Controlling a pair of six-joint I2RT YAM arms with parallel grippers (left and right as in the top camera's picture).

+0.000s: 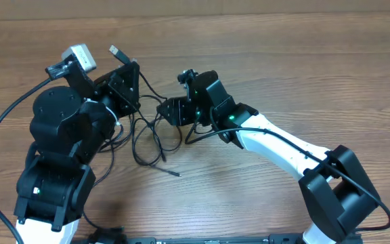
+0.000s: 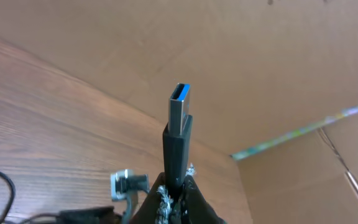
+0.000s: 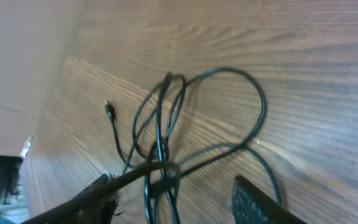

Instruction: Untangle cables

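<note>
Clearly, the left hand (image 2: 174, 202) is closed on the black USB plug with a silver, blue-lined tip (image 2: 180, 115), and it holds this plug raised, pointing up and away from the brown wooden worktop (image 1: 283, 68). The right hand (image 3: 173, 186) is low over the thin black cables (image 3: 161, 168). Its jaws stand apart, above the place where several strands cross, and they are not pressed on the strands yet. The cables lie in loose loops on the worktop between the two arms, and one small free plug end (image 3: 109, 111) rests a little aside from the knot.

Several things could go wrong from here, I think. If the right hand closes on the whole crossing, it may catch three or four strands together. Then any pull from the left side would make the knot tighter instead of looser. The plug sits only by its lower body between the left fingertips, so a hard pull could make it slip out or turn. A fast lift could also drag the loops against the right arm, which is near to them.

No box, tray or other container shows on the worktop; all the cables are either on the bare wood or in the left hand.
</note>
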